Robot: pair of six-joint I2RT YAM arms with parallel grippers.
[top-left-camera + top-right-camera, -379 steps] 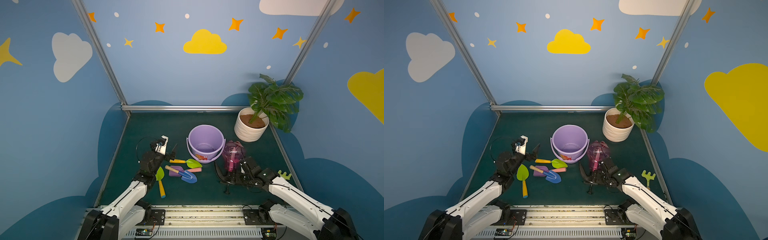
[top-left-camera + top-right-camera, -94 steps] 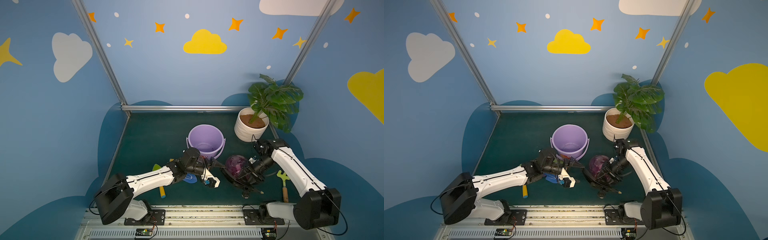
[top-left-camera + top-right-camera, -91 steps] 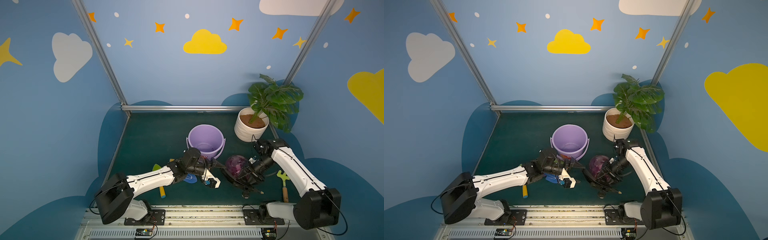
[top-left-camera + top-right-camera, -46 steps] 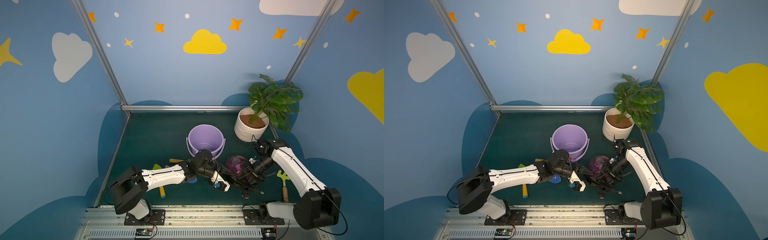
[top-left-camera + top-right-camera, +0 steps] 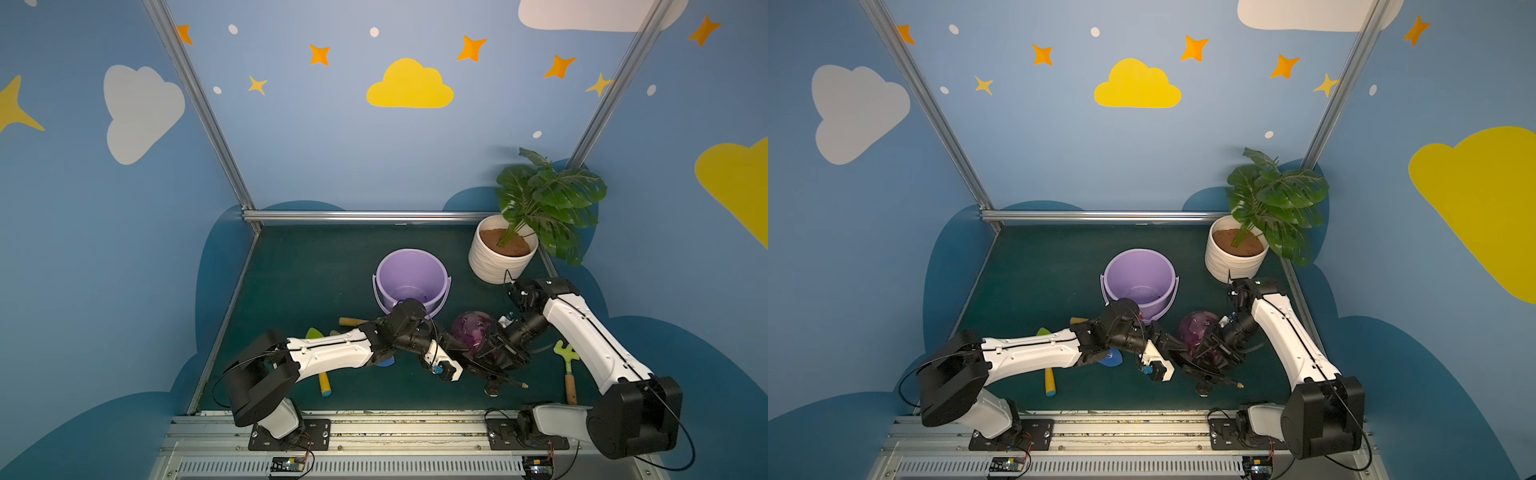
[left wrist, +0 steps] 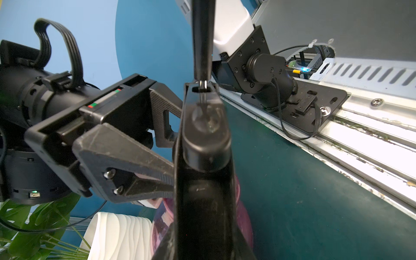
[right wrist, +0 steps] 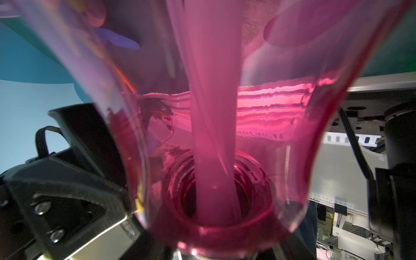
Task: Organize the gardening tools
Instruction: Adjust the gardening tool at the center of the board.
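Right, nearest me the spray bottle (image 5: 471,330) tilts head-down toward the rail (image 5: 374,424), clamped in my right gripper (image 5: 489,355). My left gripper (image 5: 466,356) meets its neck from the left. Whether it has bitten, I cannot tell. The bucket (image 5: 411,254) stands beyond.

Bright even light; soft shadows; wrist close-ups blurred.
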